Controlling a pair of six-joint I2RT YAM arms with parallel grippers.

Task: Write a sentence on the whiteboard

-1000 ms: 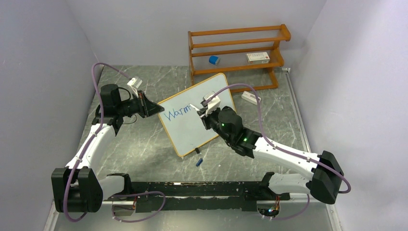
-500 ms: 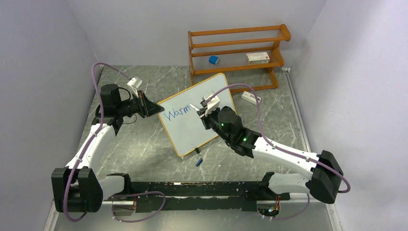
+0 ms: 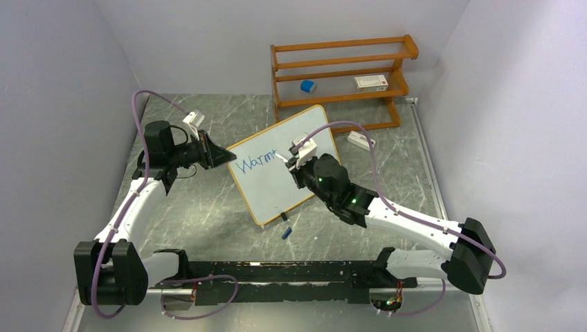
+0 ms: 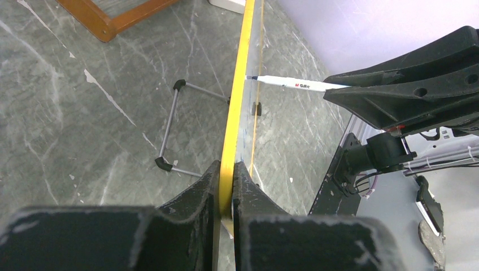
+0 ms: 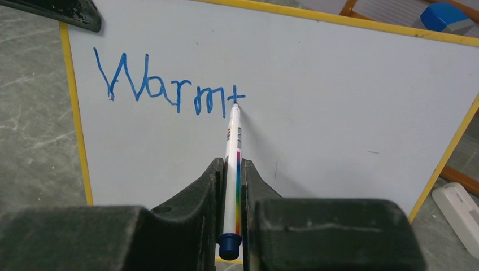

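The whiteboard (image 3: 270, 187) stands tilted on the table, white with a yellow-orange frame. Blue handwriting (image 3: 255, 164) on it reads "Warmt" (image 5: 169, 84). My left gripper (image 3: 223, 156) is shut on the board's left edge (image 4: 229, 169), seen edge-on in the left wrist view. My right gripper (image 3: 292, 166) is shut on a white marker (image 5: 233, 169) with a rainbow stripe and blue end. The marker's tip touches the board at the "t" (image 5: 235, 99). The marker also shows in the left wrist view (image 4: 294, 84).
An orange wooden shelf rack (image 3: 340, 76) stands behind the board, holding a blue eraser (image 3: 308, 86) and a white box (image 3: 371, 82). A white object (image 3: 360, 140) lies right of the board. A blue marker cap (image 3: 286, 232) lies near the board's front corner. The board's wire stand (image 4: 169, 135) rests behind it.
The writing has grown from "Warm" to "Warmt"; my right gripper moved the marker slightly right along the line. The left arm has held still.
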